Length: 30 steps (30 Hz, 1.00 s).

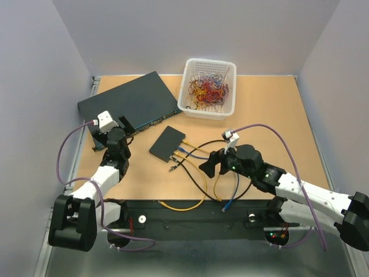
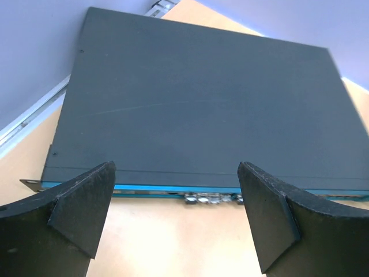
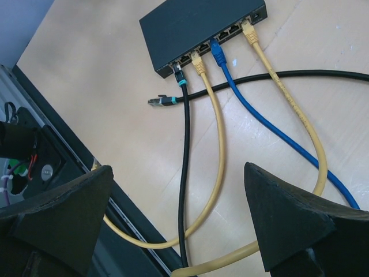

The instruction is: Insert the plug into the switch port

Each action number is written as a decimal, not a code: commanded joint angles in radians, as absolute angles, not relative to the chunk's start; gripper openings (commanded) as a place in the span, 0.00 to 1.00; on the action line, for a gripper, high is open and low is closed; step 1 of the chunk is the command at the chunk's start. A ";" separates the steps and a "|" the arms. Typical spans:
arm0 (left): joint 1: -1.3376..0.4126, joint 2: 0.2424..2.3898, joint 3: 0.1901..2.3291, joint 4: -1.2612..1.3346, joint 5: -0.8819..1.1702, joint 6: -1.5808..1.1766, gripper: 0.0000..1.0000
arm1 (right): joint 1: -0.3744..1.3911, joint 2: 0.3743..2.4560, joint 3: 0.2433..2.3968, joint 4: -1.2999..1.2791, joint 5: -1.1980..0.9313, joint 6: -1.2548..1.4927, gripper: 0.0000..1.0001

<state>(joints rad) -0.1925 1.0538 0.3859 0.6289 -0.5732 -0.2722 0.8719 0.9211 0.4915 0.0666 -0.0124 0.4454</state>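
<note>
The small black switch (image 3: 202,23) (image 1: 168,143) lies mid-table, its row of ports (image 3: 228,36) facing the right arm. Two yellow cables, a blue one and a black one sit in ports. A loose black plug with a teal boot (image 3: 159,101) (image 1: 172,169) lies on the table just in front of the switch's left end, on a black cable (image 3: 288,77). My right gripper (image 3: 179,222) (image 1: 209,163) hovers open, to the right of the plug, over the black and yellow cables, holding nothing. My left gripper (image 2: 176,219) (image 1: 118,130) is open and empty at the front edge of the large box.
A large dark blue-grey box (image 2: 202,104) (image 1: 130,104) lies at the back left, its blue front edge with sockets facing the left gripper. A white basket (image 1: 190,108) of coloured wires stands at the back. Cables loop over the dark rail (image 1: 190,216) at the near edge.
</note>
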 commanded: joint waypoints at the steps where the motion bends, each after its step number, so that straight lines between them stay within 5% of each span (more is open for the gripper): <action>1: -0.137 1.098 0.407 0.779 -0.491 -0.221 0.99 | 0.879 0.919 0.503 0.075 -0.025 0.451 1.00; 8: -0.052 1.227 0.298 1.070 -0.390 -0.221 0.99 | 0.877 0.922 0.494 0.074 -0.026 0.443 1.00; 18: -0.037 1.331 0.374 1.094 -0.397 -0.149 0.99 | 0.879 0.945 0.495 0.075 -0.032 0.434 1.00; 30: -0.061 1.409 0.285 1.427 -0.360 -0.006 0.99 | 0.877 1.057 0.523 0.098 -0.052 0.414 1.00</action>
<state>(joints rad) -0.0402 1.3617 0.3054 1.2114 -0.3584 -0.0776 0.8719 1.0206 0.4919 0.0601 -0.0330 0.4320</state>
